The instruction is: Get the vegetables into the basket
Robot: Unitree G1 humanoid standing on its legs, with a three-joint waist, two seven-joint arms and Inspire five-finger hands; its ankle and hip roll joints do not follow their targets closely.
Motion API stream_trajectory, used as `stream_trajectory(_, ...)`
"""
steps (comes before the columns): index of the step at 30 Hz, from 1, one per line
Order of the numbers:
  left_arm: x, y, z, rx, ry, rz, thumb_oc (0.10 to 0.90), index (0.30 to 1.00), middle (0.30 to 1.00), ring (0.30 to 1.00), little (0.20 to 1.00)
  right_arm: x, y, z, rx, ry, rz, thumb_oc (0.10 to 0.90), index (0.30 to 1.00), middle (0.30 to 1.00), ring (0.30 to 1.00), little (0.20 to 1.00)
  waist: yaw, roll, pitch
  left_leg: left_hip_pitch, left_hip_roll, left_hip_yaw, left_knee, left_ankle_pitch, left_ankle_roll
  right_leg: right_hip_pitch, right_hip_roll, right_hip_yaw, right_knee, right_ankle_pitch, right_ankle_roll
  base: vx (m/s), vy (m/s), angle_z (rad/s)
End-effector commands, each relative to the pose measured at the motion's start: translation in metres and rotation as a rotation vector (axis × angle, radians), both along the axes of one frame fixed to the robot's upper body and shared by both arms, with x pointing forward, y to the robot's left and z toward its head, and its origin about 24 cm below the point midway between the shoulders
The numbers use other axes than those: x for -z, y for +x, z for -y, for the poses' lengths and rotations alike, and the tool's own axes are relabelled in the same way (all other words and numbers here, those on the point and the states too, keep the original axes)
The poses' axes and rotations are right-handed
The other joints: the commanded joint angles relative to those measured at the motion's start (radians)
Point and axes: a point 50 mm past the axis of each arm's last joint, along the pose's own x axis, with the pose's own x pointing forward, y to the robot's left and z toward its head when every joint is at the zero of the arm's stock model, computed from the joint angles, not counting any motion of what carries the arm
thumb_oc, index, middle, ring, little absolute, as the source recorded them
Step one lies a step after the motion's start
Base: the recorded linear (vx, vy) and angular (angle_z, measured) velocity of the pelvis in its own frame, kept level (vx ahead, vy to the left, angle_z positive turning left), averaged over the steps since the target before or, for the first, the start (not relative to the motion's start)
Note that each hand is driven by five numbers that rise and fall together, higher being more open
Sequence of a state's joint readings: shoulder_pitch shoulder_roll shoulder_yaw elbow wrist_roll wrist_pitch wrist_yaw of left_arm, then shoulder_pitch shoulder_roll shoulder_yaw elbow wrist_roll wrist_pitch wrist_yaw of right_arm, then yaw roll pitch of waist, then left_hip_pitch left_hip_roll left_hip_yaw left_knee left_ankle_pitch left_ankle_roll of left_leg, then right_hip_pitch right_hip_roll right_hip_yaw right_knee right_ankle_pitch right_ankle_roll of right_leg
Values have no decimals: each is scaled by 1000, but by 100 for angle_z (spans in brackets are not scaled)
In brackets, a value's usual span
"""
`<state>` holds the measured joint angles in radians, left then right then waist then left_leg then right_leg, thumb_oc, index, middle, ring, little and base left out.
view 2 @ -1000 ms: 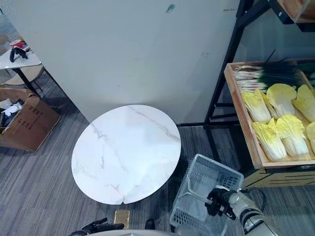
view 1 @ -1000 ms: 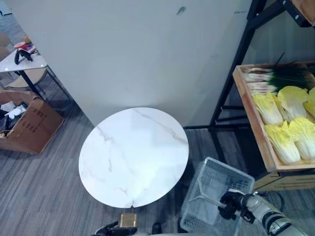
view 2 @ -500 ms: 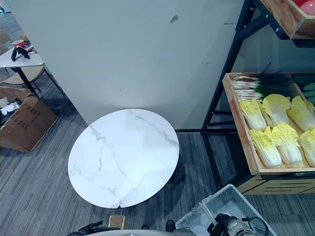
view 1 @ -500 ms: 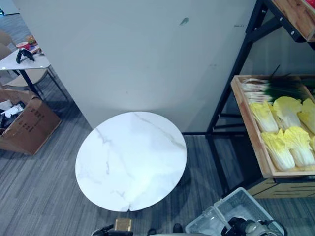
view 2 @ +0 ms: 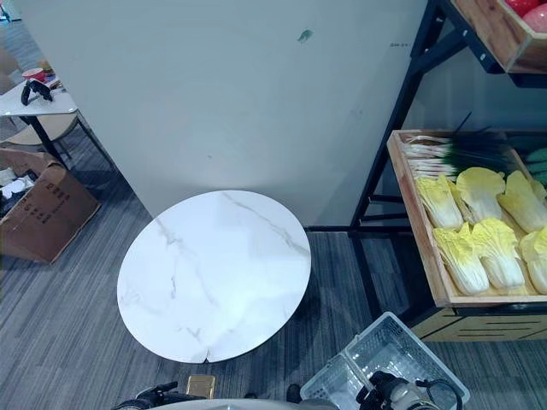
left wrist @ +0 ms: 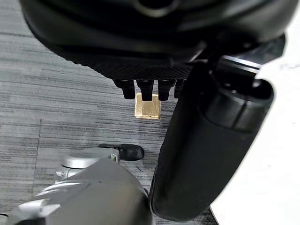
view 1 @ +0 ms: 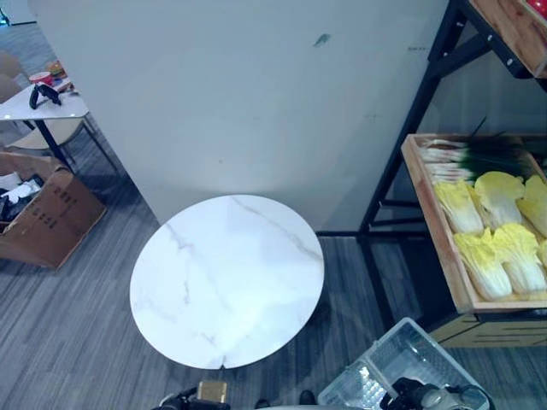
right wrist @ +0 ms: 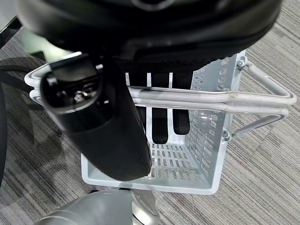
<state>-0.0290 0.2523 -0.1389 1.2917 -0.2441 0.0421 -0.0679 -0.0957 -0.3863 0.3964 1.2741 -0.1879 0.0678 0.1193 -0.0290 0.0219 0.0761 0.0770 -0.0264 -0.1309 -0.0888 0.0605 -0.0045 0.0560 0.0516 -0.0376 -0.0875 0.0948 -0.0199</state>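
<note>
Basket [view 2: 389, 359] now low at bottom right of frame, tipped, mostly cut by lower edge; a second ago sat higher beside round table. Right hand [view 2: 382, 395] dropped with it, fingers curled round handles [right wrist: 201, 99]. Camera tilted up.

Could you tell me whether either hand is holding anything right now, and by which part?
The right hand holds the basket by its wire handles, fingers hooked over them. The left hand holds nothing.

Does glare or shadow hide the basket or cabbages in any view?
Right eye view: mild sheen on the round table, no glare; cabbages evenly lit. Right wrist view: basket evenly lit, partly covered by the right hand gripping its handles.
</note>
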Motion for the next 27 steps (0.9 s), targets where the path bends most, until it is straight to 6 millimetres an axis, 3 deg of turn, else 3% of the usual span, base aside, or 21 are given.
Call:
stream_trajectory(1, -8, 30, -4, 44, 41, 80, 900, 1000, 1000, 1000, 1000, -5, 16, 3, 31, 3, 53, 400, 300, 300, 300, 300, -1, -34, 5, -16, 12, 4, 2, -22, -47, 7, -62, 59, 13, -93, 88, -109, -176, 35)
stream_trajectory(7, -12, 47, 2, 54, 24, 139, 900, 1000, 1000, 1000, 1000, -8, 16, 11, 77, -8, 81, 400, 300, 300, 300, 300, -1, -50, 43, -58, 20, -7, 8, 12, -64, -25, -61, 13, 28, -91, 84, -135, -77, 32)
stream_trajectory(9, -13, 49, 3, 61, 21, 147, 900, 1000, 1000, 1000, 1000, -9, 17, 13, 89, -5, 86, 400, 300, 300, 300, 300, -10, -71, 42, -51, 28, 17, 96, -50, -62, -75, -74, 17, 44, -76, 86, -224, -5, 13)
stream_trajectory(12, -14, 52, 0, 47, 26, 160, 900, 1000, 1000, 1000, 1000, -10, 17, 14, 100, 0, 90, 400, 300, 300, 300, 300, -32, -75, 20, 16, 73, 6, 190, -63, -67, -131, -72, 17, 58, -59, 80, -171, 51, 9)
stream_trajectory(17, -14, 52, 2, 69, 30, 152, 900, 1000, 1000, 1000, 1000, -7, 10, 12, 128, 22, 70, 400, 300, 300, 300, 300, -80, -43, -21, 172, 153, -71, 190, 11, -80, -230, -65, -3, 95, -26, 82, -146, 150, 13)
stream_trajectory(19, -13, 52, 3, 68, 28, 152, 900, 1000, 1000, 1000, 1000, -7, 9, 13, 154, 27, 77, 400, 300, 300, 300, 300, -90, -34, -19, 154, 156, -100, 167, 12, -81, -254, -72, 9, 99, -6, 96, -154, 186, 19)
stream_trajectory(20, -14, 52, 2, 67, 31, 156, 900, 1000, 1000, 1000, 1000, -7, 10, 12, 159, 29, 85, 400, 300, 300, 300, 300, -86, -37, -14, 146, 144, -113, 171, 1, -83, -265, -76, 18, 101, 6, 101, -167, 258, 18)
stream_trajectory(21, -14, 52, 1, 81, 38, 150, 900, 1000, 1000, 1000, 1000, -6, 10, 10, 170, 38, 82, 400, 300, 300, 300, 300, -86, -37, -13, 175, 135, -95, 115, -63, -76, -261, -84, 32, 88, 29, 114, -116, 196, 6)
stream_trajectory(23, -15, 52, 0, 92, 42, 151, 900, 1000, 1000, 1000, 1000, -6, 10, 9, 181, 44, 87, 400, 300, 300, 300, 300, -85, -37, -8, 188, 135, -75, 94, -81, -74, -261, -92, 33, 77, 43, 122, -148, 223, -14)
stream_trajectory(24, -17, 58, -2, 105, 54, 167, 900, 1000, 1000, 1000, 1000, -6, 15, 5, 192, 53, 114, 400, 300, 300, 300, 300, -81, -47, -1, 185, 113, -47, 80, -145, -59, -273, -107, 46, 49, 79, 144, -180, 233, -21)
stream_trajectory(27, -20, 64, -7, 111, 72, 183, 900, 1000, 1000, 1000, 1000, -6, 20, 1, 201, 64, 133, 400, 300, 300, 300, 300, -73, -61, 14, 163, 79, -32, 86, -196, -37, -286, -125, 60, 18, 117, 168, -209, 229, -17)
